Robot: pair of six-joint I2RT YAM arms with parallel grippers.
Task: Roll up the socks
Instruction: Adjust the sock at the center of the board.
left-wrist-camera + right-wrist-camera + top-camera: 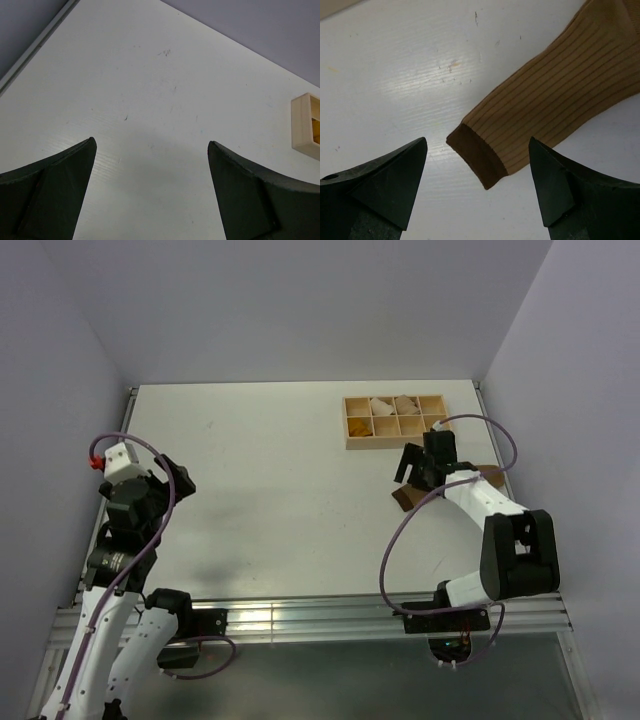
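Currently the right gripper [477, 142] hangs wide open and empty, jaws straddling the dark cuff [477, 162] of the tan-brown sock [555, 95], which lies flat on the table [395, 60]. This likely positions it to start the roll. The left gripper [151, 142] is equally open and empty, well apart.

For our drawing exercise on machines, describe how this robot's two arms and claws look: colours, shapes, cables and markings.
The left arm and right arm have white tubular links joined by chunky black joints. A thin purple cable loops along each. The left arm carries a small red tab near its wrist. The left claw and right claw each have two matte black, wedge-shaped fingers.
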